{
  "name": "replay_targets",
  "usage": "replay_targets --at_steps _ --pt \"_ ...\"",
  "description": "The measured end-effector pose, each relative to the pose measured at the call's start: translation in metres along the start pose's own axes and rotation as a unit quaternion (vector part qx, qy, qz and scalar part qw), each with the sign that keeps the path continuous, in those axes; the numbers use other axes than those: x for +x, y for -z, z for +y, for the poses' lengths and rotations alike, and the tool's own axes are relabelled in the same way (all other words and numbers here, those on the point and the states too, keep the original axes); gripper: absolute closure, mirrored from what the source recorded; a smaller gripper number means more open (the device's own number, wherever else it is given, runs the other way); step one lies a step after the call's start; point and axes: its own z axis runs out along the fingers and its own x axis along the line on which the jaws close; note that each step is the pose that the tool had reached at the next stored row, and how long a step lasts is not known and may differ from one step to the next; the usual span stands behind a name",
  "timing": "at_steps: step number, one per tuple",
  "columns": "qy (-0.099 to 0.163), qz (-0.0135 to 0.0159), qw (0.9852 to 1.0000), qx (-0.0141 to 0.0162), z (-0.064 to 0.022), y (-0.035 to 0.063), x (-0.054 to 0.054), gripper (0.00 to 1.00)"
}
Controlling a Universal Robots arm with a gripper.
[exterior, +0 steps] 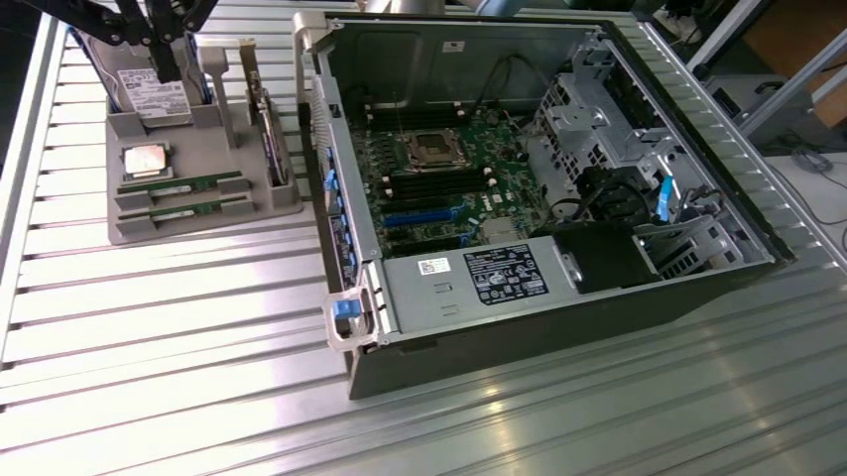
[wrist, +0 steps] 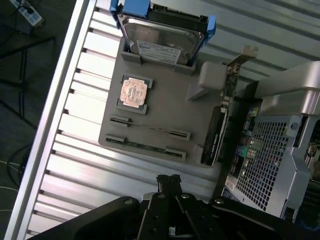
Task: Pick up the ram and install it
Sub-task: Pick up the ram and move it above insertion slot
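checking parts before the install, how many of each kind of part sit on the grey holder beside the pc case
ram sticks: 2
processor chip: 1
hard drive: 1
expansion card: 1
total: 5

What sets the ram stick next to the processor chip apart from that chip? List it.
Shape: the ram stick is long and narrow; the processor chip is square.
Colour: the ram stick is green; the processor chip is silvery.
Pose: the ram stick stands on edge in a slot; the processor chip lies flat.
Both sit in the grey holder.
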Motion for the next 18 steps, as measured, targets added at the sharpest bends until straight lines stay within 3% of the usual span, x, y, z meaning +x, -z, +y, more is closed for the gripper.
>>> replay_targets --at_steps 9,18 --pt "0.051 0.0023 0.9987 -0.0012 0.0 0.0 0.0 0.89" --pt "0.076 0.0034 0.9971 -0.0018 0.0 0.0 0.0 0.89"
